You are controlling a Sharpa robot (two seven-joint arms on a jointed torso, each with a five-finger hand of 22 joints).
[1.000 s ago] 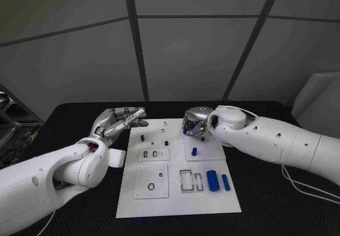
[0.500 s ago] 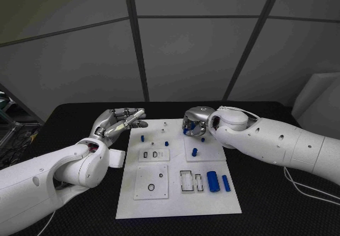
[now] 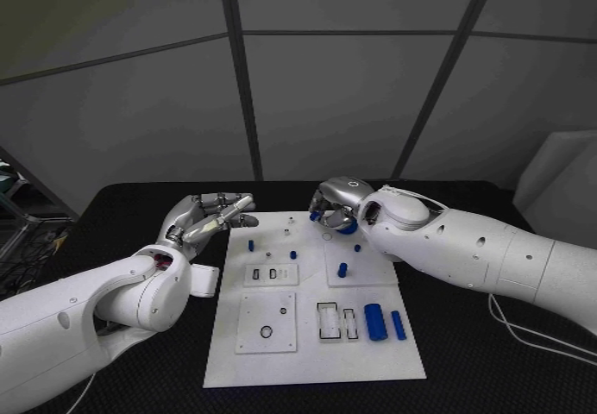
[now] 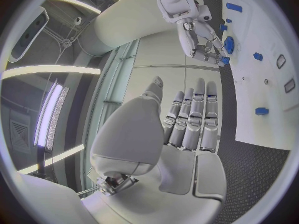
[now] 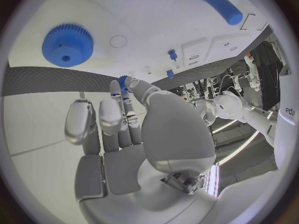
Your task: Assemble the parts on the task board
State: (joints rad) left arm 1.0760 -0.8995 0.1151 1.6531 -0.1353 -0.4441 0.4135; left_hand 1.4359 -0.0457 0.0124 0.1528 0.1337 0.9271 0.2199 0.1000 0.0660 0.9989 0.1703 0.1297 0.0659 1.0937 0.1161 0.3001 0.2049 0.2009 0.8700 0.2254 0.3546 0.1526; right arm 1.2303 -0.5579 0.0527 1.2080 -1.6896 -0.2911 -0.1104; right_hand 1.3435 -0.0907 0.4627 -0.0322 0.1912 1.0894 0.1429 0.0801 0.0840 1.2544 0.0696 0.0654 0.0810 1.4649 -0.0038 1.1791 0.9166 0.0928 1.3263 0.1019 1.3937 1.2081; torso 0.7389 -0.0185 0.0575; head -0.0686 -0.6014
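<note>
We're in a robotics lab, a purpose-built test cell. Grey partition panels [image 3: 336, 103] with dark seams wall off the back, and a black desk [image 3: 124, 216] carries a white task board [image 3: 317, 345] with cut-out slots. Long strip lights [image 4: 50, 114] run overhead in the left wrist view. A cable [image 3: 535, 332] trails across the desk's right side.

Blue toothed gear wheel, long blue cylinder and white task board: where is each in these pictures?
Blue toothed gear wheel [image 5: 67, 45]: right wrist view, on its flat top face.
Long blue cylinder [image 3: 374, 321]: head view, on the middle of its side.
White task board [image 3: 317, 362]: head view, on a bare part near its front edge.
</note>
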